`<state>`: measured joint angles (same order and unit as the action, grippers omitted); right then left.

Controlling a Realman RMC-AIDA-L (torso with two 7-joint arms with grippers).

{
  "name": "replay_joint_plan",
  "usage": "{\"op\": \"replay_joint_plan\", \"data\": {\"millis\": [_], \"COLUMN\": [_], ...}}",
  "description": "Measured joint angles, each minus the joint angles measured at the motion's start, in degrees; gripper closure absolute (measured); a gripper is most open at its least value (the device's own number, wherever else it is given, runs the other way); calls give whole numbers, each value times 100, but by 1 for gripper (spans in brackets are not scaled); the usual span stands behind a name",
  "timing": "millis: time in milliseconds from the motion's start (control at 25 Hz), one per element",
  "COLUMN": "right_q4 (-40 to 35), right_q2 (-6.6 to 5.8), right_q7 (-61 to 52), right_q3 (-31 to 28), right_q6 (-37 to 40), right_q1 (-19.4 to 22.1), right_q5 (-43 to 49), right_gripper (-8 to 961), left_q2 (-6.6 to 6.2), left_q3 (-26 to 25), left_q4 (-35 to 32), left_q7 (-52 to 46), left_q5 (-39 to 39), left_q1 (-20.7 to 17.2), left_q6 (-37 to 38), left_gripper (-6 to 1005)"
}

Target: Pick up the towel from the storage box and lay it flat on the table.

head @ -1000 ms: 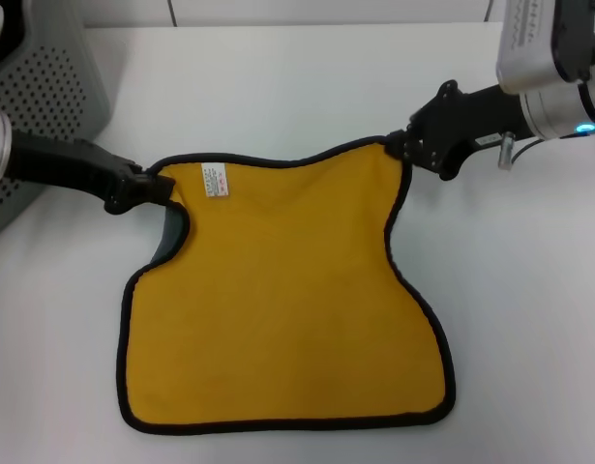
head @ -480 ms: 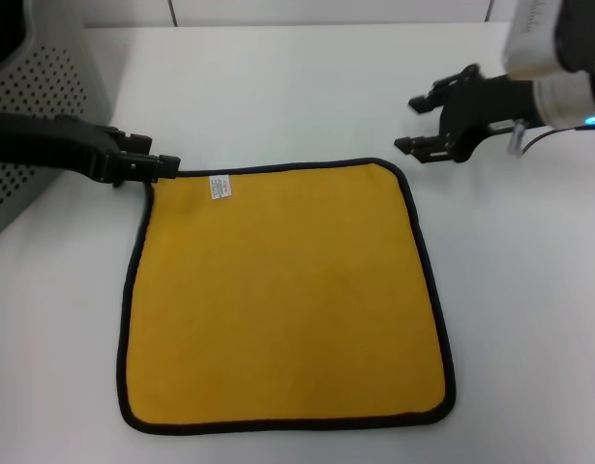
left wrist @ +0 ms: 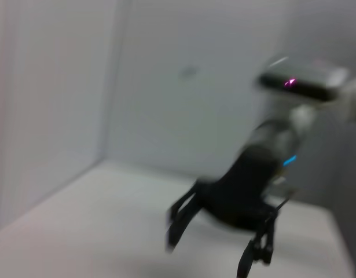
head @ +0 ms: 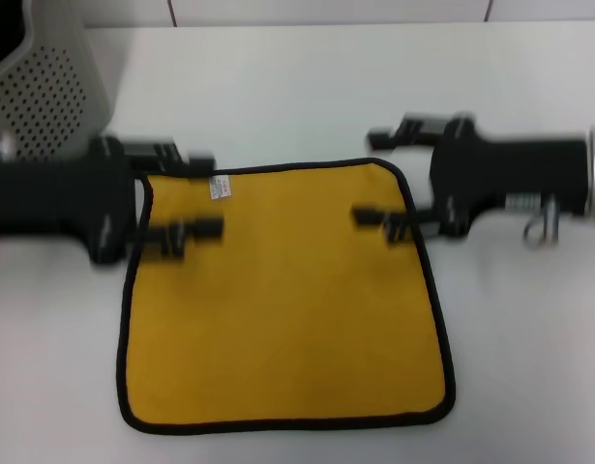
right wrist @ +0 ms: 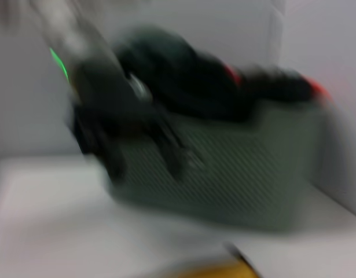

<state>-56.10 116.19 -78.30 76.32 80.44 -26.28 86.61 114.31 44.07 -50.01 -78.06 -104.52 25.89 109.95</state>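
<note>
Towel (head: 282, 300) lies flat, yellow face up, near the table's (head: 307, 87) front edge; left gripper (head: 194, 195) and right gripper (head: 386, 180) hover over its far corners, jaws spread, holding nothing.

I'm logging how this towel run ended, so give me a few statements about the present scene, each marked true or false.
1. The towel lies spread on the table, yellow face up. True.
2. The left gripper is shut on a towel corner. False: its fingers are open and hold nothing.
3. The right gripper is open, over the towel's far right corner. True.
4. The white label sits at the towel's near right corner. False: it is at the far left corner.
5. The perforated grey storage box stands at the table's far left. True.
</note>
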Motion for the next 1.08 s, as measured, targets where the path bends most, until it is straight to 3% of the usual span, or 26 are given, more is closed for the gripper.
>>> {"op": "replay_joint_plan", "data": {"millis": [120, 240, 640, 1080], "right_q4": [1009, 1519, 1981, 2054], "right_q2": [5, 3, 0, 2], "right_q7": [658, 901, 906, 936], "right_q3": [519, 941, 1366, 1377], "right_q6": [523, 777, 899, 968], "right_q1": [-22, -161, -508, -482], "right_q5": [-1129, -1654, -1822, -1868], "right_gripper": [165, 127, 126, 126], "left_q2": [1, -57, -176, -199], "left_q3": [4, 4, -31, -31], "left_q4": [765, 1195, 1443, 1430], "left_q7": [1145, 1479, 1500, 1498], "left_q5": [182, 154, 220, 228], "left_q1": [-76, -97, -202, -243], "left_q6": [455, 520, 569, 578], "left_gripper": [394, 394, 394, 394]}}
